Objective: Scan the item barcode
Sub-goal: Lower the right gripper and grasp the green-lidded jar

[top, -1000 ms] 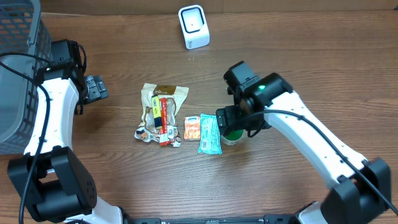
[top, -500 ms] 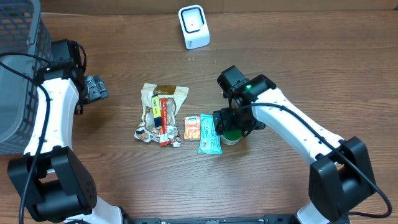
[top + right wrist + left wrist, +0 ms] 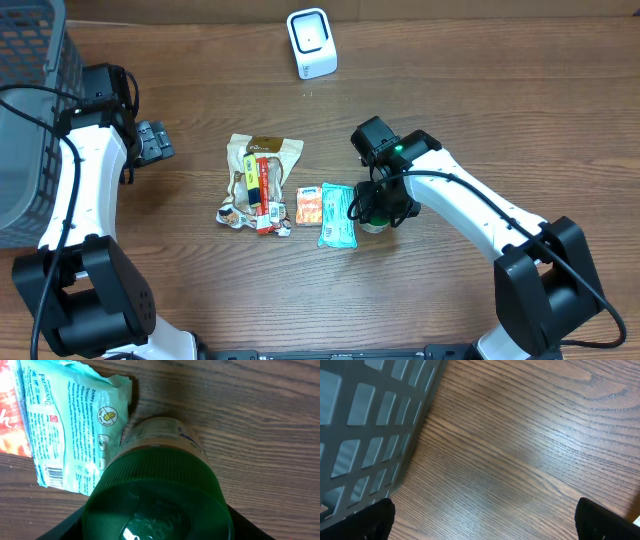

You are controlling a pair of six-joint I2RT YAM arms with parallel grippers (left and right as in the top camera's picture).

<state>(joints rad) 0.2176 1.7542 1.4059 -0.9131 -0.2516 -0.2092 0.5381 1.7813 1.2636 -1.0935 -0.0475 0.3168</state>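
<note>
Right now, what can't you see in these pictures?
- The jar's barcode: the right wrist view shows mostly its green lid; overhead, the right gripper covers it.
- Whether the right gripper's fingers touch the jar: that view's bottom edge cuts them off.
- The basket's inside: cut off by the overhead's left edge; the left wrist view shows only its wall.
- Words on the snack packets: too small overhead.

Left arm reaching up along the counter's left edge, wrist turned inward, jaws spread wide, right arm stretched from the near right corner toward mid-counter, wrist pointing straight down, jaws part-way apart (grip unclear)
</note>
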